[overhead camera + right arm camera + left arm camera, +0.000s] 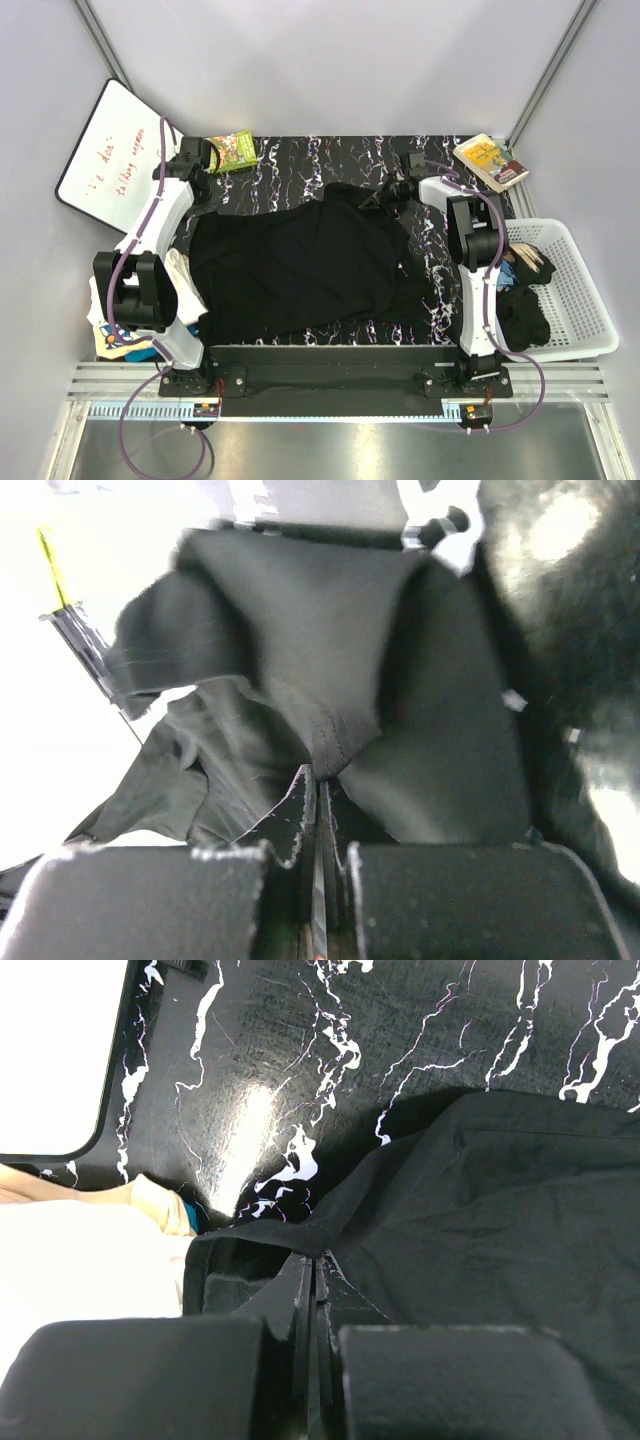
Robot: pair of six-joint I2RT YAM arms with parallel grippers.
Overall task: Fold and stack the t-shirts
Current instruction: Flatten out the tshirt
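A plain black t-shirt (300, 265) lies spread over the middle of the dark marbled table (300, 160). My left gripper (207, 200) is at the shirt's far left corner. In the left wrist view its jaws (318, 1260) are shut, with the hem of the black shirt (500, 1220) pinched at their tips. My right gripper (374, 199) is at the shirt's far right part. In the right wrist view it (322, 772) is shut on a stitched fold of the black cloth (300, 630), which rises bunched from the tips. Other t-shirts, white and blue, lie heaped (120, 335) by the left arm's base.
A whiteboard (110, 155) with red writing leans at the far left, with a green box (232, 150) beside it. A book (490, 160) lies at the far right corner. A white slatted basket (575, 300) on the right holds dark clothes (522, 315).
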